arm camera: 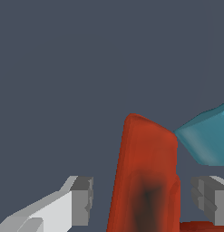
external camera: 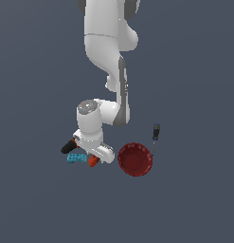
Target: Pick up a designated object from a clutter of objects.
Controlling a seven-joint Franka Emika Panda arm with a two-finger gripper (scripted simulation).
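We see the gripper [arm camera: 143, 199] spread wide, its fingers [arm camera: 81, 201] straddling the drill [arm camera: 147, 176] without touching it. The drill lies low under the wrist, just beside the brick [external camera: 76, 158]; the bowl [external camera: 135, 159] sits near.

Floor [external camera: 38, 204]: flat slate blue-grey, no pattern.
Arm [external camera: 106, 42]: glossy white, dark grey joint bands; wrist cap pale grey with tiny red speck.
Drill [arm camera: 145, 172]: orange-red, dark smudge low on body in wrist view; black nose at 9 o'clock of wrist in exterior view.
Brick [arm camera: 206, 138]: teal, lighter on one face.
Bowl [external camera: 135, 159]: dark red, faintly speckled inside, at 3 o'clock of drill.
Screwdriver [external camera: 156, 133]: black handle, thin dark shaft.
Gripper [arm camera: 145, 199]: white, fingers [arm camera: 81, 199] with mid-grey ribbed pads.
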